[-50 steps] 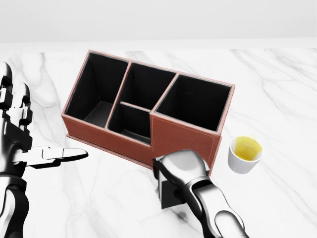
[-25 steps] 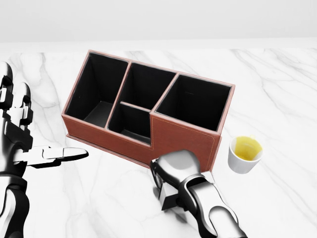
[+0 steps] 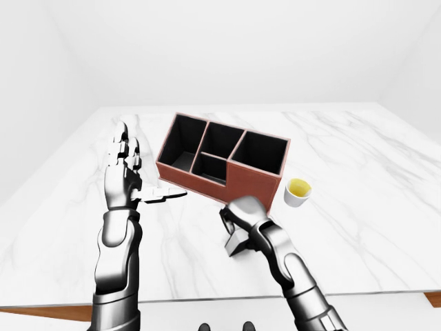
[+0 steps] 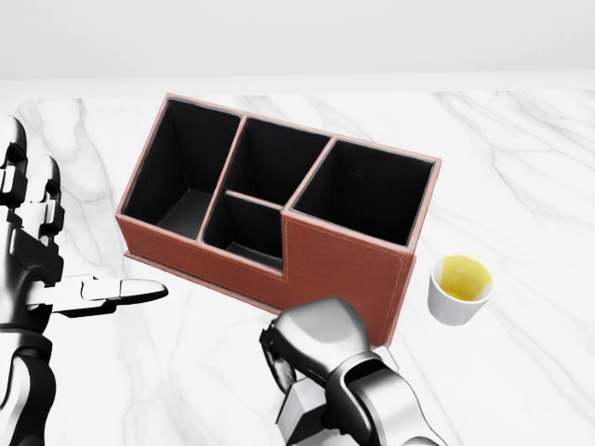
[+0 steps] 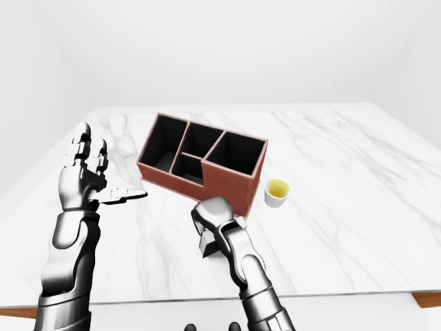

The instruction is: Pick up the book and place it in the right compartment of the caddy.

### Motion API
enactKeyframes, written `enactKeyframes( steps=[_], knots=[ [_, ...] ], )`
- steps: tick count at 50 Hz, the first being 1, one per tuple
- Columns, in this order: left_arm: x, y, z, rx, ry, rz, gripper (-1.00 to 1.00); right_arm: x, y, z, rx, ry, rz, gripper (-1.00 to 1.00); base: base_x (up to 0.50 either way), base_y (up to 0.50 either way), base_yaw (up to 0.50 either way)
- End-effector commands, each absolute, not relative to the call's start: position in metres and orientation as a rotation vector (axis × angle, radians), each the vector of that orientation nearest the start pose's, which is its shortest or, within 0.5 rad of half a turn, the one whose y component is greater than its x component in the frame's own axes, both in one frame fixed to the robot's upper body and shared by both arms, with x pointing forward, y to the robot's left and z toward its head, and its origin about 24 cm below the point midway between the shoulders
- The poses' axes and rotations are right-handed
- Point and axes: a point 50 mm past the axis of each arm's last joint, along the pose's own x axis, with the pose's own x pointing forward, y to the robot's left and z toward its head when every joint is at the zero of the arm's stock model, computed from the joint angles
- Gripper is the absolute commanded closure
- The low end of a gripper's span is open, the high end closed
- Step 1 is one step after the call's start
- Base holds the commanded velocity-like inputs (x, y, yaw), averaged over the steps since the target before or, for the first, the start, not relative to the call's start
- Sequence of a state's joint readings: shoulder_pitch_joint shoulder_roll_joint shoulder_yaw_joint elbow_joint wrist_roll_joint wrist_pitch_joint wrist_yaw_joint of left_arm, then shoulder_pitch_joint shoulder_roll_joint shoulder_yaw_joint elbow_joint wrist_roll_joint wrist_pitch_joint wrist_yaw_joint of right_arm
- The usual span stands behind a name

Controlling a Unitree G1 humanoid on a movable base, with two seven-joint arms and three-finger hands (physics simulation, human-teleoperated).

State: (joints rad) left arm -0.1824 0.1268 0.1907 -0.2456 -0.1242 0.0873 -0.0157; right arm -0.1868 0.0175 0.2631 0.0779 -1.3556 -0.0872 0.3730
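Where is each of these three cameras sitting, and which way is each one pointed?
Head view: on the head, tilted steeply down at the caddy and cup; left robot hand at left edge, right robot hand on the book at bottom.
Left-eye view: on the head, aimed wider over the marble table toward white walls; both forearms show.
Right-eye view: same outlook, everything shifted slightly left.
Shared: the two eye views show nearly one picture; all three show caddy, cup and both hands.

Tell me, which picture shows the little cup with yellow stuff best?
The head view: the cup looks biggest there, rim and yellow inside plain, to the right of the caddy. Both eye views show it whole too, only smaller.
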Motion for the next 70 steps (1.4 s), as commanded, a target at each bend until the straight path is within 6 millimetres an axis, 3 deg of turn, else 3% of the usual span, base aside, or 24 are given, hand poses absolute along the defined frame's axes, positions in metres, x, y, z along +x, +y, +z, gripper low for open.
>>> enactKeyframes(
  steps=[1,28,41,48,57,70],
  knots=[
    [0.272,0.198,0.143,0.007,-0.355,0.093,-1.00,0.260,-0.050,0.089,-1.379,-0.229,0.520,1.00,0.00,0.00,0.00],
    [0.273,0.200,0.144,0.012,-0.357,0.104,-1.00,0.234,-0.046,0.176,-1.351,-0.456,0.443,1.00,0.00,0.00,0.00],
    [0.273,0.200,0.144,0.015,-0.358,0.106,-1.00,0.228,-0.048,0.219,-1.321,-0.622,0.312,1.00,0.00,0.00,0.00],
    [0.273,0.200,0.144,0.017,-0.358,0.106,-1.00,0.219,-0.054,0.254,-1.283,-0.749,0.182,1.00,0.00,0.00,0.00],
    [0.273,0.200,0.145,0.019,-0.358,0.109,-1.00,0.221,-0.058,0.268,-1.269,-0.779,0.128,1.00,0.00,0.00,0.00],
    [0.273,0.200,0.146,0.017,-0.364,0.109,-1.00,0.231,-0.064,0.311,-1.244,-0.848,0.012,1.00,0.00,0.00,0.00]
  ],
)
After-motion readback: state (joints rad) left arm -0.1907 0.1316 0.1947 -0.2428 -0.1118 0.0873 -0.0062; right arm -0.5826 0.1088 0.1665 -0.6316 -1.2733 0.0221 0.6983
